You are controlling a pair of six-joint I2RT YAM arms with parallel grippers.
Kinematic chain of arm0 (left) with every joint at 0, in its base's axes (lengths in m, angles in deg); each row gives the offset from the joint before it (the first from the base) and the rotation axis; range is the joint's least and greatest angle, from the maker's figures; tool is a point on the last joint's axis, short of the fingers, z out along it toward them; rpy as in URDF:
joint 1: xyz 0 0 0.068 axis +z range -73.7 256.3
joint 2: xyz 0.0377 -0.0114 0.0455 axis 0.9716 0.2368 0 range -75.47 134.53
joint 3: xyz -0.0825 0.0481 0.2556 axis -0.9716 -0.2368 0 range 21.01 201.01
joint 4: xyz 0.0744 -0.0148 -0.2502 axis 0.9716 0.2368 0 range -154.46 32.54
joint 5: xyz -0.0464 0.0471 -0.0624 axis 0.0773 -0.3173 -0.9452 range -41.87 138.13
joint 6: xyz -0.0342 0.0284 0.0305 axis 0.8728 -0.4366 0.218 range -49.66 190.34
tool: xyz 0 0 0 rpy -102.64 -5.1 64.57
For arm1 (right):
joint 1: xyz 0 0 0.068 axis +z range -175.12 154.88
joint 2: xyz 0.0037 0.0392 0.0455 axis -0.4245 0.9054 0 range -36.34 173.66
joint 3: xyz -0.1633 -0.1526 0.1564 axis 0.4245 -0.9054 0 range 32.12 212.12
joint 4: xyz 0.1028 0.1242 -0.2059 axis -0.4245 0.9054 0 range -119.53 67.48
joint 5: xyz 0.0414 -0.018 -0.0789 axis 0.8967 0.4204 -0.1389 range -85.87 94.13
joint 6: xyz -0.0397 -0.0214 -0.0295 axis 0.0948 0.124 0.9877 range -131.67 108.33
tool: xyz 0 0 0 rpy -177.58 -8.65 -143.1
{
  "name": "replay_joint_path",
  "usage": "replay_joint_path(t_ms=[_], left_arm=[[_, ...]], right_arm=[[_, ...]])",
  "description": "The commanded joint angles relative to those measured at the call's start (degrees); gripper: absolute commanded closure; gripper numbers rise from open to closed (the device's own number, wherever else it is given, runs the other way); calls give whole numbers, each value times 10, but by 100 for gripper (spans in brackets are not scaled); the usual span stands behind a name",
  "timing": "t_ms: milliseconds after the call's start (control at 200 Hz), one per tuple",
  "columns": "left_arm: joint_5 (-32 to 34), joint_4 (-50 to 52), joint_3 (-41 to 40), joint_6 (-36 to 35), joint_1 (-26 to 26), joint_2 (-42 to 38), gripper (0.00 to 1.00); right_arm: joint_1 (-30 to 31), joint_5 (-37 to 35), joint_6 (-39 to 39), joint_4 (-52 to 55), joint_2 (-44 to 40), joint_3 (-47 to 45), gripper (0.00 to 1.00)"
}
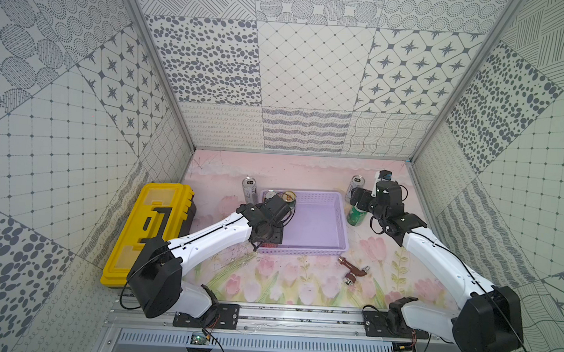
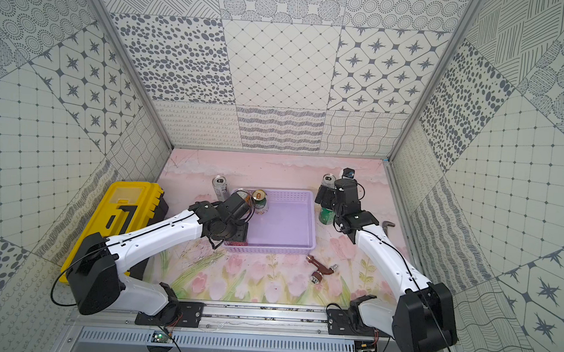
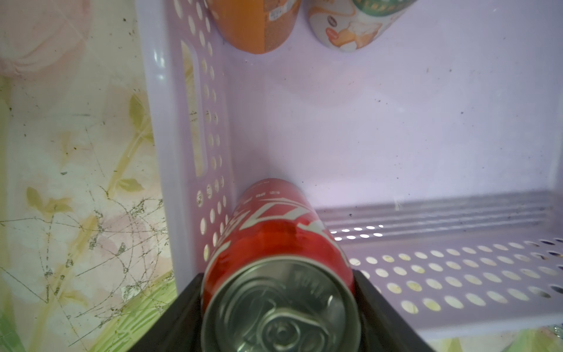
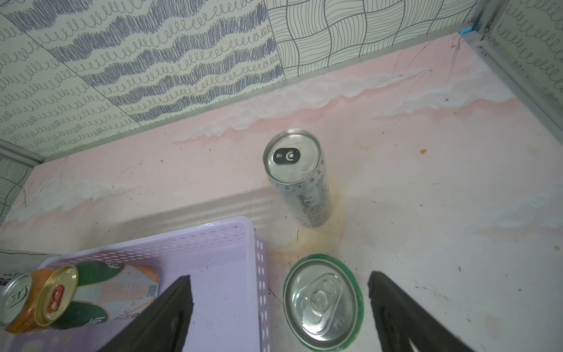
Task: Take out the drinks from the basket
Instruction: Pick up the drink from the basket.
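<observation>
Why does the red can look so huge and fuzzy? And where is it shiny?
Left wrist view: the red can sits right by the lens, so it looms large and its top is soft; right wrist view: the lid of the bright green can glints; both top views: even light, only soft shadows by the basket.

Surface: pink tabletop (image 1: 301, 283) printed with tulips and clouds, scuffed.
Centre: shallow lilac perforated plastic basket (image 1: 310, 250), sitting flat.
9 o'clock: yellow plastic toolbox with black handle (image 1: 145, 229), at the edge.
11 o'clock: tall slim silver-white can (image 1: 249, 190), upright, just beside the basket's far corner.
1 o'clock: second slim silver-white can (image 1: 354, 187), upright.
2 o'clock: bright green can (image 1: 356, 217), upright, near the basket.
5 o'clock: brown metal tap fitting (image 1: 353, 272), on its side.
</observation>
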Motion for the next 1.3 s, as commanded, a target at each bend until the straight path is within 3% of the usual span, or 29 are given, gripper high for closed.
replay_joint_path(t_ms=[0, 390, 870, 1081, 1296], left_arm=[[4, 15, 9, -6, -2, -10, 42], [61, 21, 104, -28, 4, -77, 42], [243, 11, 130, -50, 33, -189, 42], [212, -24, 74, -17, 100, -202, 42], [176, -70, 35, 22, 141, -153, 42]], right_arm=[[0, -9, 1, -25, -1, -8, 6], [1, -9, 2, -26, -5, -9, 6], [0, -4, -1, -30, -4, -12, 6], [0, -1, -3, -33, -2, -12, 6], [1, 4, -3, -30, -3, -8, 6]])
